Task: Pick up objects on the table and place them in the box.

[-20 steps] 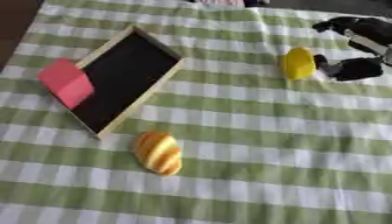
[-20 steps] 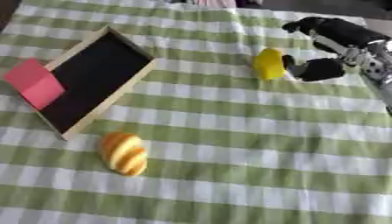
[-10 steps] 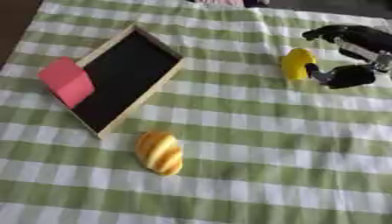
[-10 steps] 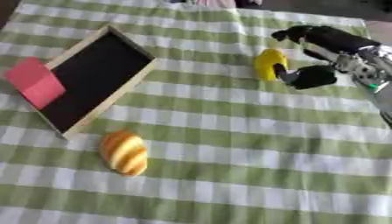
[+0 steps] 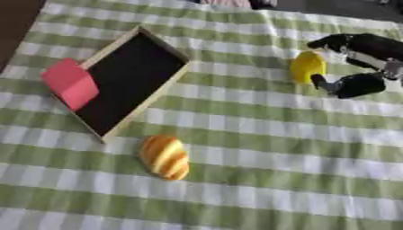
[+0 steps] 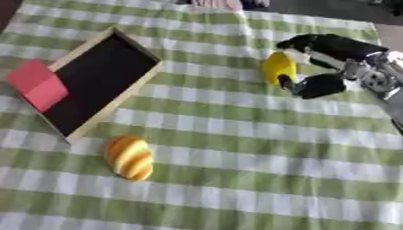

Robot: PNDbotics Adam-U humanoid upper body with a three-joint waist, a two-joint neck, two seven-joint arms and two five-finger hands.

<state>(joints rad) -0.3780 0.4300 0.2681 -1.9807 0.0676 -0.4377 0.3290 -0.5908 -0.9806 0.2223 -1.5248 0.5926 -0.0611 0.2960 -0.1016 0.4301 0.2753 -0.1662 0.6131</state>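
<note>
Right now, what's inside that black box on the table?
The box shows a bare black floor, with a pink block lying over its left rim, partly inside. Whatever lies under the block is hidden.

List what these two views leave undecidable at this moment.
- Whether the right robot hand actually touches the yellow object: blur merges fingers and object in both eye views.
- What the yellow object is: only a rounded yellow shape shows.
- The pink object at the box edge: whether it rests on the rim or leans there is unclear.
- Left robot hand: in neither view.
- Things at the far edge: cut off by the frame.
</note>
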